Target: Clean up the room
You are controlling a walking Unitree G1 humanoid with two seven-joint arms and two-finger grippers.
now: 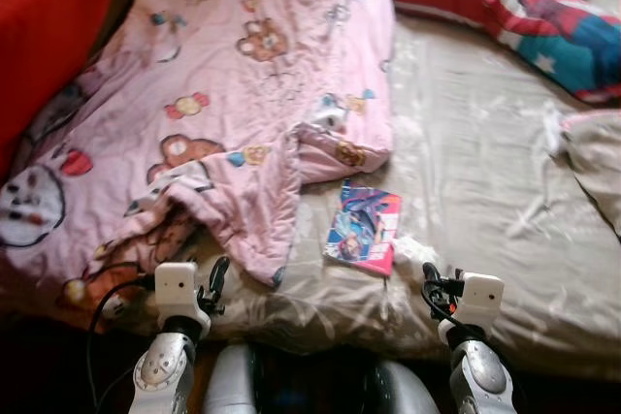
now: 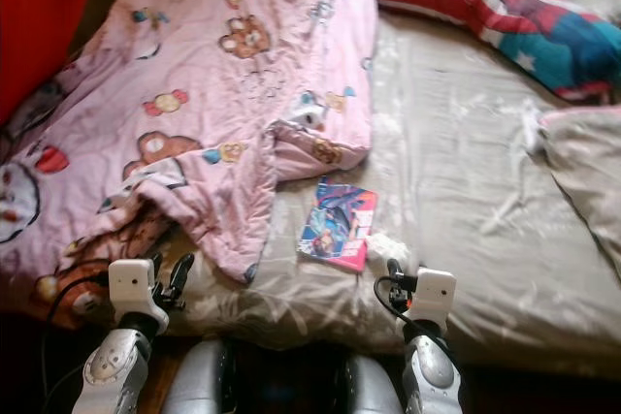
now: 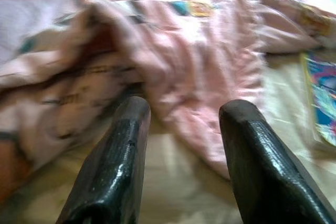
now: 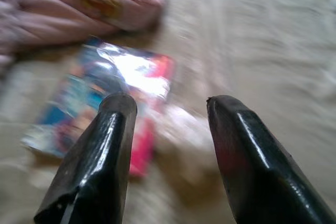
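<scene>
A wide bed (image 1: 485,143) covered with a beige sheet spreads across the head views, its near edge running just in front of the robot. A large pink blanket (image 1: 223,84) printed with bears and sweets lies rumpled over the left half of the bed, one folded corner hanging toward the near edge and another flap ending near the middle of the mattress. At the far right of the bed sits a pillow (image 1: 514,7) in red and white stripes with a blue starred part, and a red cushion (image 1: 44,36) stands at the far left, beside the blanket. A crumpled beige cloth (image 1: 592,162) lies at the right edge of the sheet. Just beside the blanket's flap, on bare sheet, rests a colourful book (image 1: 363,227) with a pink and blue cover, lying flat and slightly turned. A small whitish crumpled thing (image 1: 412,251), too blurred to identify, lies touching or just beside the book's near right corner. The left gripper (image 3: 181,129) hovers low over the near edge, its two black fingers spread apart and empty, pointing at the hanging blanket corner. The right gripper (image 4: 168,129) is likewise wide apart and empty, aimed at the book and the whitish thing.
</scene>
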